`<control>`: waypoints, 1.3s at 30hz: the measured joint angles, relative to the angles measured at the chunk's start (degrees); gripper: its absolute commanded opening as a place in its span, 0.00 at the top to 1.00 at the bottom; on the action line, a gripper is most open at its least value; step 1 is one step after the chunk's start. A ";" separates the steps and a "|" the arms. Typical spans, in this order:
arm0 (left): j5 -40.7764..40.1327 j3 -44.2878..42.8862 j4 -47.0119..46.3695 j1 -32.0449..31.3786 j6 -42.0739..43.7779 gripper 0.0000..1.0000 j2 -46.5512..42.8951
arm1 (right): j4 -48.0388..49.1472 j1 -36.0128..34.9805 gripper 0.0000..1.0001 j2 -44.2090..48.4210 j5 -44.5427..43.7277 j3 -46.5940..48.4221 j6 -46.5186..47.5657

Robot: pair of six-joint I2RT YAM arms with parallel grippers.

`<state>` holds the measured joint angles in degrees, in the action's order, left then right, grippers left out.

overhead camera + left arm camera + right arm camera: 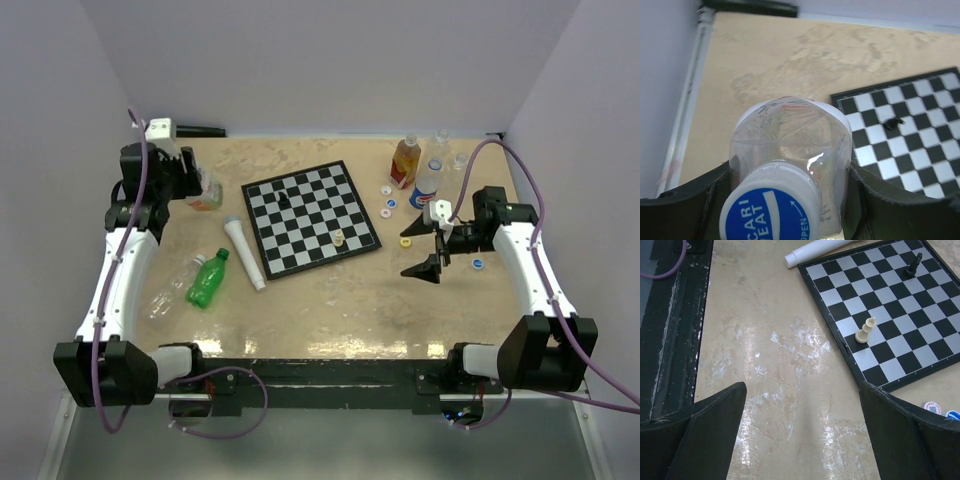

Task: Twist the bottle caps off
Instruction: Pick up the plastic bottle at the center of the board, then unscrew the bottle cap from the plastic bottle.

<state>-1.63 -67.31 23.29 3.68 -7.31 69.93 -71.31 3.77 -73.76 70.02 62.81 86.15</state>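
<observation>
Bottle caps, tallied from where I stood, nearest the arm bases first.

Near left: a green bottle (pixel 208 281) lay on its side with its green cap (pixel 222 254) on. Just beside it lay a crumpled clear bottle (pixel 168 295). Its neck was too hard to make out to say whether it was capped.

Near right: the right gripper (pixel 802 440) hung over bare table (pixel 330 300), jaws wide apart and nothing between them.

Beside and beyond it, loose on the tabletop: one blue cap (pixel 479 264), one yellow cap (pixel 407 241), and one blue-and-white and two whitish caps (pixel 386 212) a little further back.

Middle: a chessboard (pixel 310 215) carried a pale piece (pixel 866 331) and a dark piece (pixel 913 264). A white tube (pixel 245 253) lay along its left edge.

Far right: a cluster of standing bottles included an orange-labelled bottle (pixel 405 162) and a blue-labelled bottle (pixel 427 182), with two smaller clear ones behind.

Far left: the left gripper (pixel 198 183) was clamped on the sides of the gripped bottle (pixel 790 135). Its fingers (pixel 685 215) pressed the clear wall on both sides. That bottle's printed cap (pixel 772 212) was on and faced the wrist camera.

Progress, as I judged it: five caps off, so the job was well past half. The gripped bottle and the green bottle remained, and possibly the crumpled one.
</observation>
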 measured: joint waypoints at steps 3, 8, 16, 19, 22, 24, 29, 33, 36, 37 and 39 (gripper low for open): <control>5.31 -0.92 0.31 -3.74 1.53 0.80 -1.60 | -0.02 -0.61 0.02 0.00 0.00 -0.04 0.07; 15.65 -0.76 1.11 -11.13 4.31 0.81 -4.11 | -0.02 -2.40 0.02 0.00 -0.20 -0.04 0.04; 27.10 8.79 -8.07 -31.78 7.65 0.82 -6.86 | -0.02 -4.70 0.02 0.94 -3.65 0.24 -0.74; 29.66 14.69 -14.01 -39.47 8.04 0.83 -6.47 | -0.07 -6.27 0.02 2.14 -4.72 1.25 -1.79; 30.01 16.02 -18.62 -43.74 8.07 0.83 -4.39 | 0.00 -8.44 0.02 2.91 -5.03 2.64 -3.72; 30.03 16.02 -22.64 -46.29 8.09 0.83 -2.40 | 0.22 -10.29 0.02 2.97 -5.18 3.58 -5.70; 30.18 15.96 -29.11 -50.36 8.22 0.84 1.57 | 3.30 -13.88 0.02 2.82 -5.25 4.07 -12.94; 30.34 15.87 -32.09 -52.13 8.17 0.85 3.45 | 9.20 -15.85 0.02 2.78 -6.08 4.04 -21.70; 30.34 15.87 -33.88 -52.72 8.02 0.85 3.67 | 14.38 -17.51 0.02 2.78 -7.19 3.63 -27.71; 30.36 15.87 -34.62 -52.89 8.00 0.85 3.67 | 15.78 -18.32 0.02 2.78 -7.63 3.26 -29.27; 30.51 15.85 -36.22 -52.96 7.72 0.85 3.67 | 17.99 -20.15 0.02 2.62 -7.98 2.23 -31.93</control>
<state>28.88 -51.46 -12.93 -49.28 0.40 73.60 -53.32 -16.38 -71.13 62.04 65.04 54.22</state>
